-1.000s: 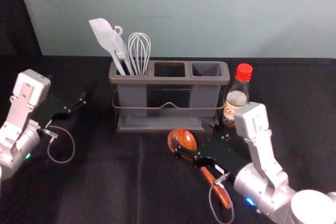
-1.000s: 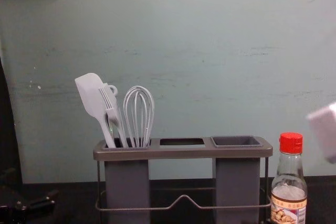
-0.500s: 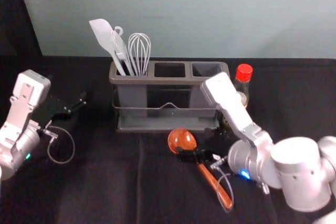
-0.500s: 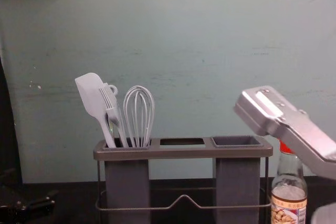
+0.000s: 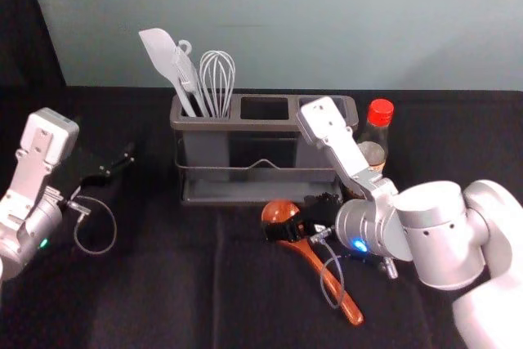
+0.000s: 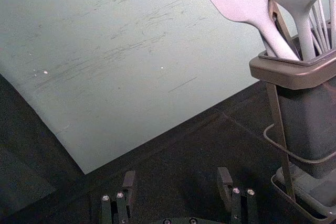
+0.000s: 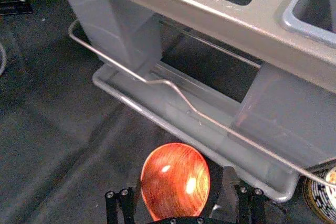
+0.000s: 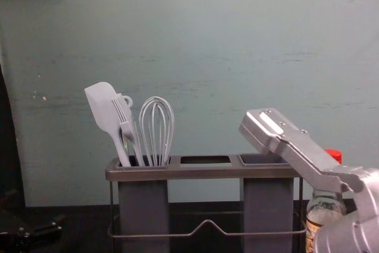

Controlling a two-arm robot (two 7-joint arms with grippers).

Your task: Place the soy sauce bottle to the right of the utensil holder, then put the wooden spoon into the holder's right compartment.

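Right gripper spread around spoon; it looks light, stiff, slippery: best hold at neck. Left gripper spread, left of holder.

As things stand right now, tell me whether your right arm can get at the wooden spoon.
Probably yes. The right tool is open at the wooden spoon, a finger on either side of its bowl, nothing seen between. The utensil holder stands just beyond, so forward room looks tight.
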